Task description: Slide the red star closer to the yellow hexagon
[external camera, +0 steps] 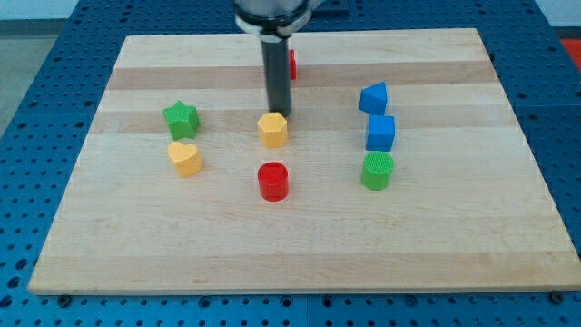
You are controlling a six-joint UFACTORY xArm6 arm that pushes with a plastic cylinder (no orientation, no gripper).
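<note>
The arm has no gripper, so there is nothing to open, close or hold; it is ending in a dark rod, and the rod's tip (278,113) is resting at board height just above the yellow hexagon (272,130), touching it or nearly so; the picture is not settling which.

The red star (292,64) is lying beyond the tip, toward the view's top and a shade to the view's right. The rod is standing in front of it and hiding most of it, so only a red sliver is showing at the rod's right edge, and its star shape cannot be confirmed from this sliver. The relation that matters is this: tip, star and hexagon are lying almost in one line up and down the view, with the tip sitting between the two blocks. That appears to be the wrong side for a push. To drive the star toward the hexagon, the tip would probably have to go round to the star's far side, toward the view's top, then come down.

Other blocks are sitting clear of that line: a red cylinder (272,181) below the hexagon, a green star (181,118) and a yellow heart (185,157) off to the tip's left in the view, and a blue block (373,97), a blue cube (380,133) and a green cylinder (377,170) well to its right.
</note>
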